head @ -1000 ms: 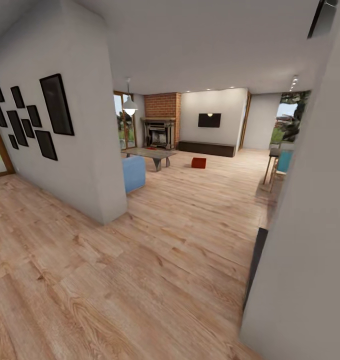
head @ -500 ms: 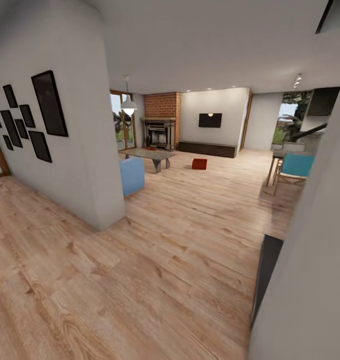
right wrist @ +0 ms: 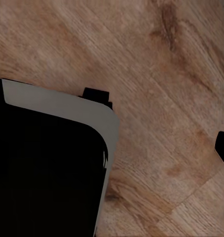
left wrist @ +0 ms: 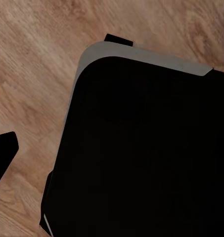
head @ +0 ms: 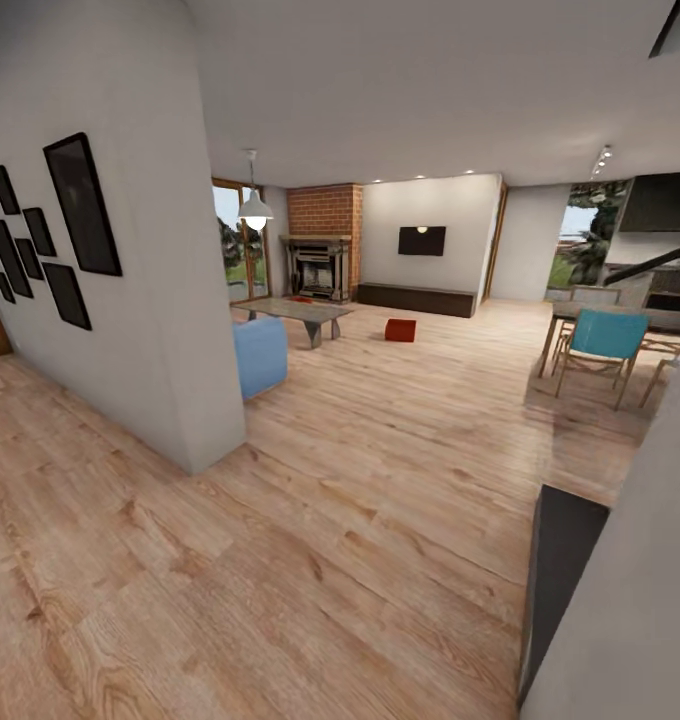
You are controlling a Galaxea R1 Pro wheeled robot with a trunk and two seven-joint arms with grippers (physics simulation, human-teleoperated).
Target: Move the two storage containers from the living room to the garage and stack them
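Approach step is in hand: one storage container (head: 399, 329) sits beyond the grey low table (head: 298, 311), calling for a drive closer; gripper states cannot be told.

- Black picture frames (head: 78, 205) on white wall, left.
- Brick fireplace (head: 323, 243) at far wall.
- Black TV (head: 420, 240) wall-mounted.
- Teal chair (head: 603, 345) at right.

A container (head: 400, 330) sits on the plank floor (head: 380, 480) right of the low table (head: 302, 312), sofa (head: 260, 355) nearer left.
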